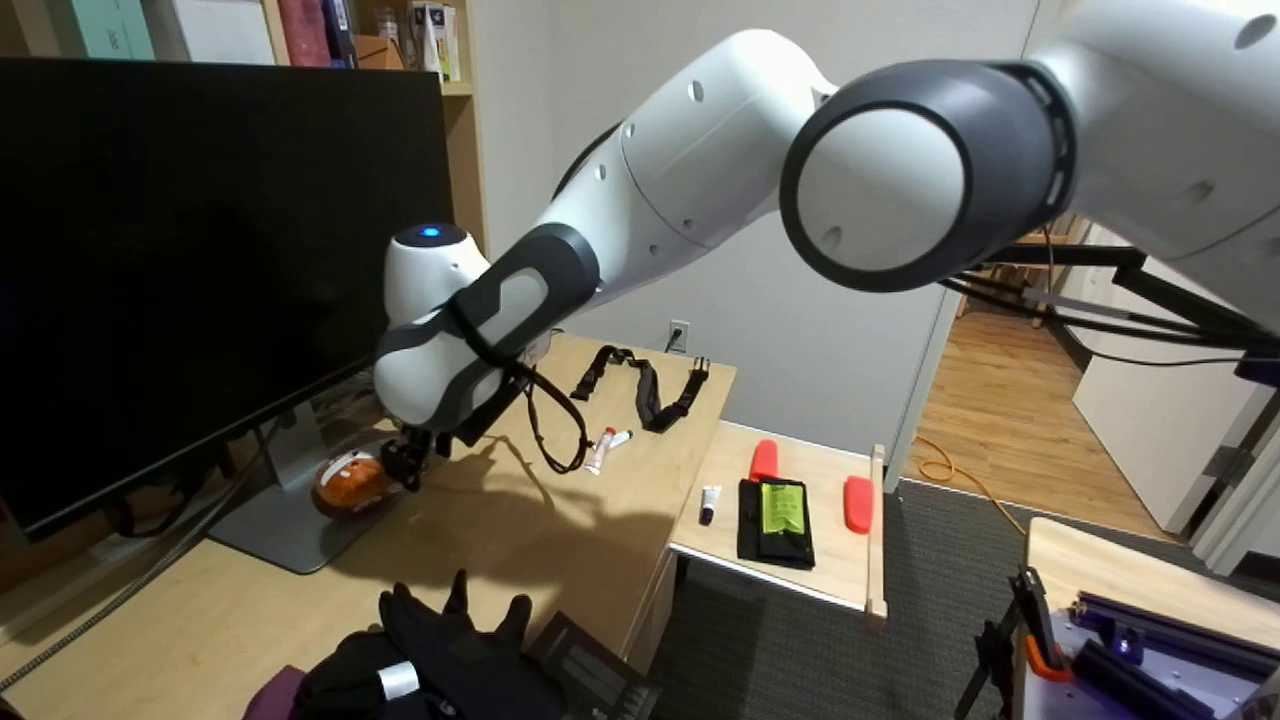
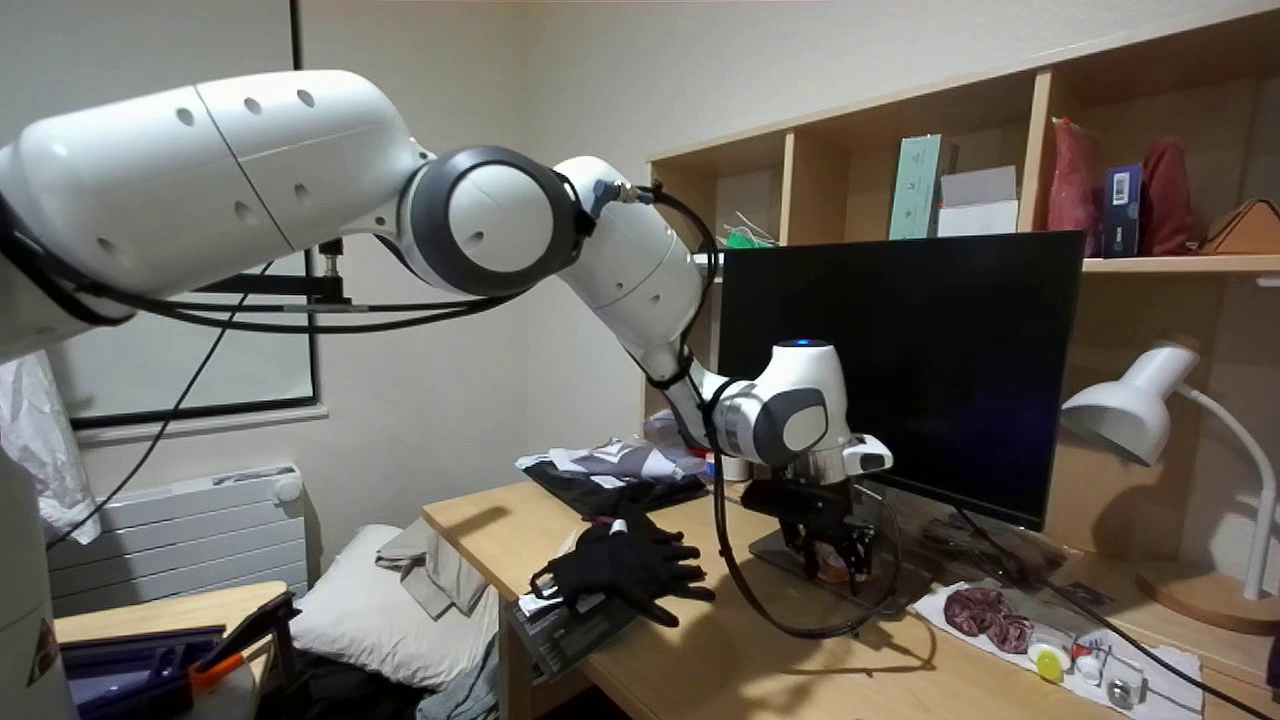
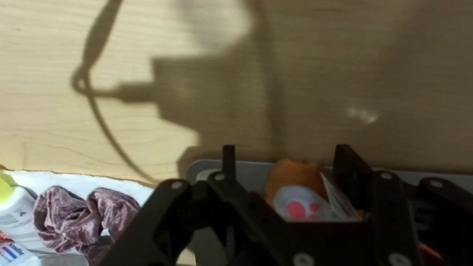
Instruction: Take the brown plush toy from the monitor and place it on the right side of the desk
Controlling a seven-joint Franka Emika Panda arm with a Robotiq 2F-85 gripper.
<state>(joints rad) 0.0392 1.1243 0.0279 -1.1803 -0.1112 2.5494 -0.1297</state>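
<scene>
light from above, and the arm [image 1: 700, 150] spreads broad, soft-edged shadows [image 1: 600, 540] over the desk [image 1: 480, 520]! wrist view: the desk glows warm on the left, sinks into murk on the right, one small blurred glint [image 3: 364, 115], the gripper [image 3: 284, 159] almost black. exterior views fairly sharp, the monitor [image 2: 900, 370] a dark slab.

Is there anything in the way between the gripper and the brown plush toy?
Nothing visible stands between them: in the wrist view, the open gripper straddles the brown plush toy. A pale flap at its side looks like part of it.
</scene>
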